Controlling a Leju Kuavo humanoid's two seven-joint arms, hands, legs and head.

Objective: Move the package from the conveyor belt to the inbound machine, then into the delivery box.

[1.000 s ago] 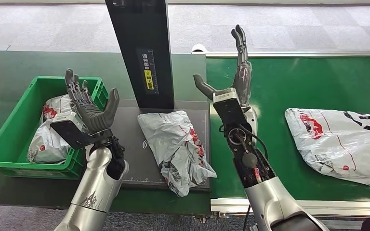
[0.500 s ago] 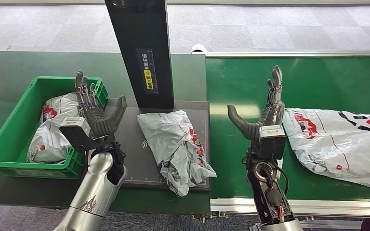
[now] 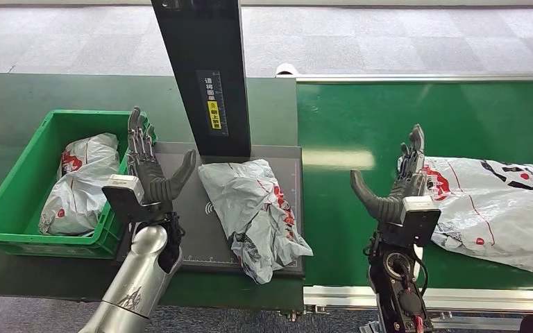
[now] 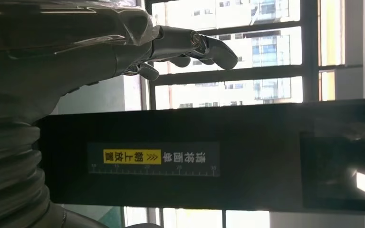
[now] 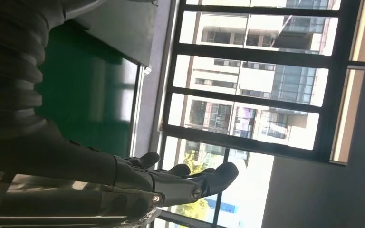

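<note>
The crumpled grey plastic package (image 3: 253, 211) lies on the dark inbound machine plate (image 3: 187, 229), long axis running near to far, just right of my left hand (image 3: 154, 177), fingers apart; my right hand (image 3: 397, 191), also apart and holding nothing, is well apart

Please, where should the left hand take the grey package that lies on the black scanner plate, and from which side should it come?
Probably the upper-left bulge of the grey package, approached from the crate side, where the open left hand already stands beside it. That end looks fuller and lies flat on the scanner plate; the crumpled near-right end overhangs the plate's edge and would likely slip.
</note>
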